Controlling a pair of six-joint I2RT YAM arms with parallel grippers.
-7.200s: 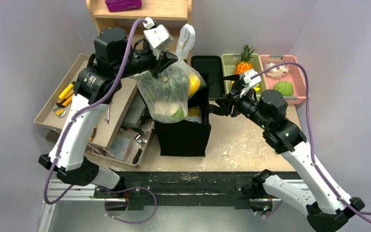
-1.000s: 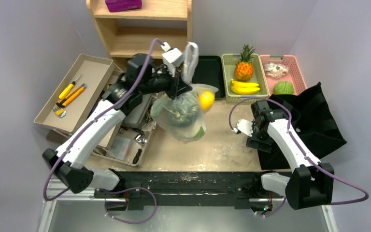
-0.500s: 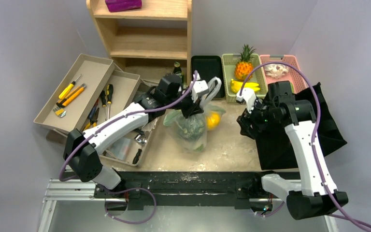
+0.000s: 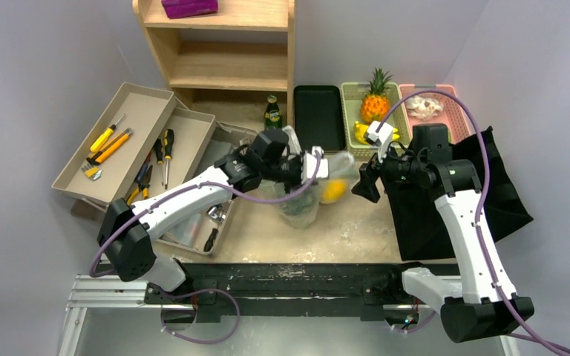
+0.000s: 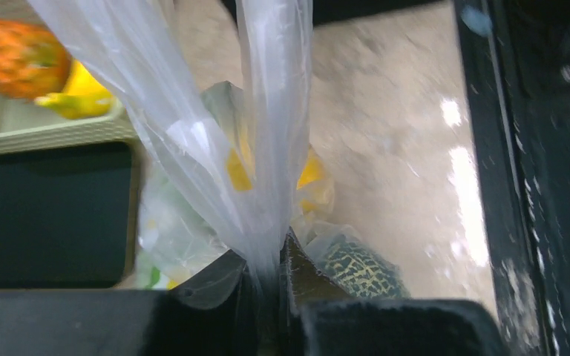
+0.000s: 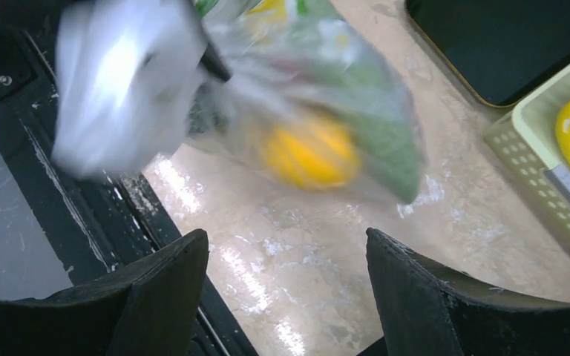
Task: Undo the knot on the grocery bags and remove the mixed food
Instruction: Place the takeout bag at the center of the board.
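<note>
While the see-through plastic bag (image 4: 302, 202) sits low at the middle of the bench (image 4: 356, 231) (whether it rests there or hangs just clear cannot be told), its load shows through the film: a netted green melon (image 5: 360, 268), a yellow citrus (image 4: 333, 190) and a blurred green mass (image 6: 390, 144). Two handle strips (image 5: 274, 89) rise from the gathered neck. The left jaws are clamped tight on that neck, with film bunched between them. The right jaws stand wide apart and hold nothing; they face the bag from its right side, near it but apart, with the citrus directly ahead in the wrist view. The black cloth bag (image 4: 501, 189) lies slumped at the right edge of the bench, behind the right arm. A black tray (image 4: 318, 117), a green basket with a pineapple (image 4: 375, 104) and a bottle (image 4: 272, 113) stand at the back.

The step in hand appears to be loosening the knot. It would go best if the left jaws keep the neck pinned and steady while the right jaws close on one strip only, just beyond the pinch, and draw it sideways. Biting into the bag's body risks tearing the thin film or squeezing the citrus. Keeping the bag low should stop the melon rolling off once the mouth opens.
</note>
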